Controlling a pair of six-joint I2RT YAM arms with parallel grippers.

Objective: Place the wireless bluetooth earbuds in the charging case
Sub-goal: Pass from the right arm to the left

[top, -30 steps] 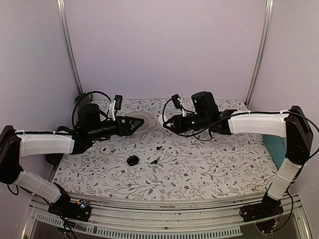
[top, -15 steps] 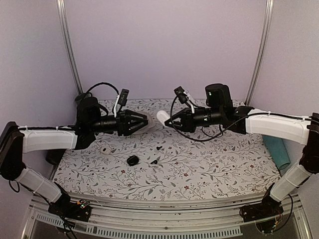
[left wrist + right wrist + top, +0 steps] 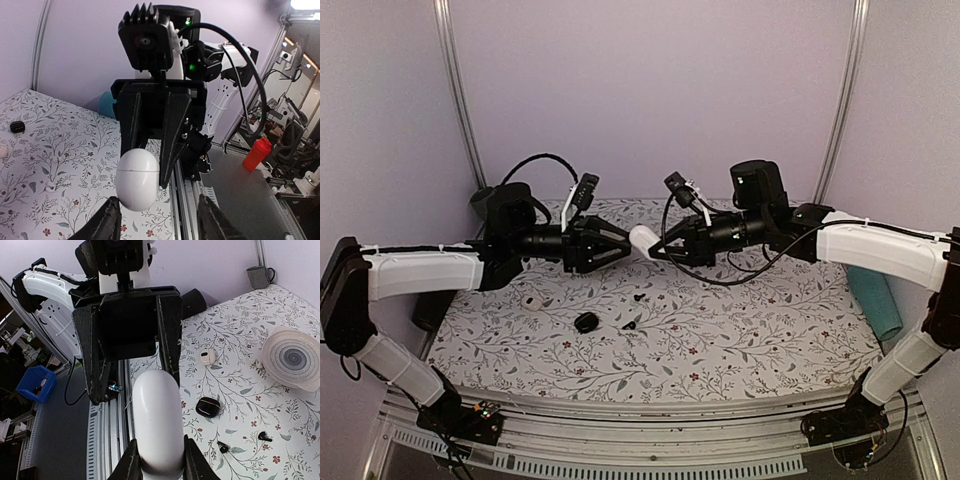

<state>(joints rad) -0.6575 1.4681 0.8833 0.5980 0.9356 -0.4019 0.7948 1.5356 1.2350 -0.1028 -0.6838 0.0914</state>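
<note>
While the charging case [image 3: 642,238] is held in mid-air at the centre of the overhead view, above the worktop [image 3: 750,330], it is clamped at one end by the right gripper [image 3: 654,245], so that its free end is offered to the left gripper [image 3: 622,247]. The left gripper's jaws are seen apart, set either side of that free end. Gaps show on both sides in the left wrist view, and no hold is made yet. This two-sided arrangement is judged to serve opening the lid, since the case appears shut, with only a thin seam seen around it. The case is shaped like a smooth egg of glossy white plastic.

One of the wireless bluetooth earbuds [image 3: 531,301] is seen lying on the worktop, lower left of centre and well apart from the case. It is a tiny black bud with a short stem. The second lies close by. A black oval item [image 3: 586,322] lies nearby on the worktop's matte surface, which is printed with grey leaves and red berries.
</note>
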